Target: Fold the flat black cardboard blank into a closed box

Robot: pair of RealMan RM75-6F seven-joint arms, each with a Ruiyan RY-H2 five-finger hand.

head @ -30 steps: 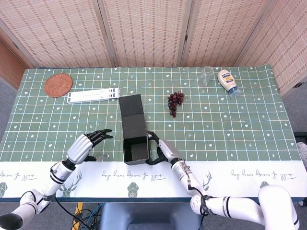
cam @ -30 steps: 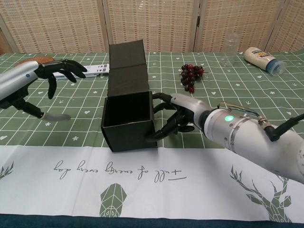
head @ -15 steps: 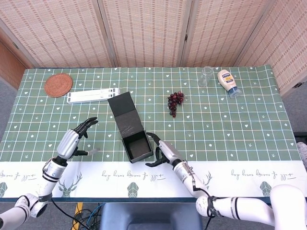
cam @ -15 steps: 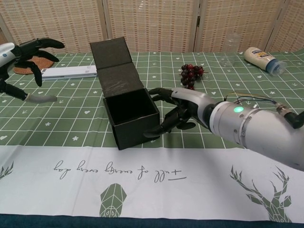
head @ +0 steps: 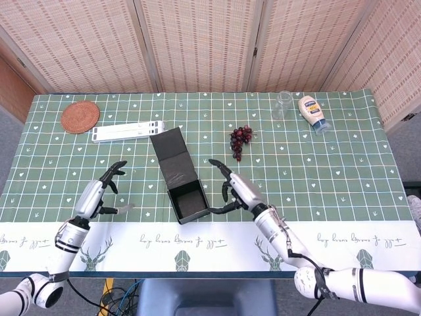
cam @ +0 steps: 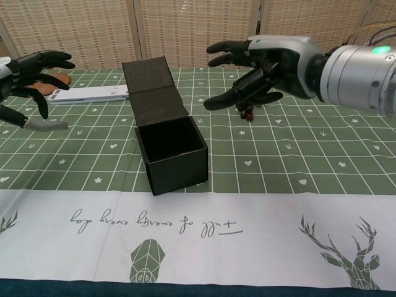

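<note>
box [head: 185, 201]: black, open-topped, near the front middle of the table [head: 329, 164], turned a little askew; its lid [head: 172, 158] stands raised off the cloth behind it, hinged to the far wall.
right hand [cam: 260, 62]: half a second ago its fingers lay against the box's right wall; now it is lifted clear, up and to the right of the box, fingers spread, holding nothing.
left hand [head: 105, 187]: well to the left of the box, raised off the cloth, fingers apart and curved, empty; it has shifted only slightly.
box since a second ago: it has been rotated from square-on to skewed, and has stayed put since the right hand let go.
meaning: the walls stand on their own, so the tray part looks formed; only the closing of the lid seems left.
next, as a guess: one hand steadies the box while the other swings the lid forward over the opening.
risk: with no hand on it, the light box may slide when the lid is pushed.
others: grapes [head: 240, 139], bottle [head: 312, 113], glass [head: 283, 104], coaster [head: 80, 116] sit far off, out of the way.
</note>
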